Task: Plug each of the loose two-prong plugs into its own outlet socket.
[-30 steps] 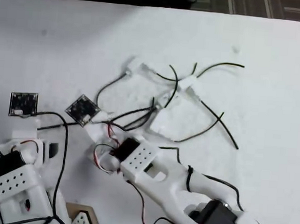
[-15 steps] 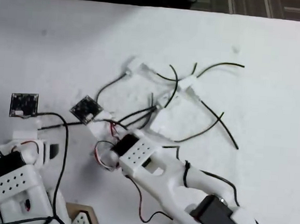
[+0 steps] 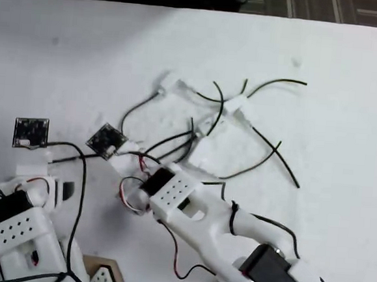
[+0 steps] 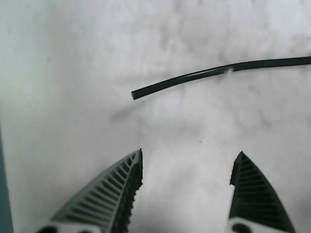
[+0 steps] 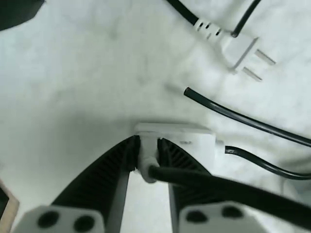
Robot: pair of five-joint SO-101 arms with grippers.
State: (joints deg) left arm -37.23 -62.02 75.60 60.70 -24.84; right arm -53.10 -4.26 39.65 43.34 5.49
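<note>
The right tool [image 5: 148,145] was clamped tight on a white plug [image 5: 147,165], black lead trailing back, pressed right up against the end of a white outlet socket [image 5: 187,141] on the bench [image 5: 73,73]. Another two-prong plug [image 5: 238,51] lay loose nearby, prongs bare. And the left tool [image 4: 187,162] gaped wide, holding nothing, just short of a black cord end [image 4: 160,89].

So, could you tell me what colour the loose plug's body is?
White: the white plastic two-prong plug shows best in the right wrist view.
</note>
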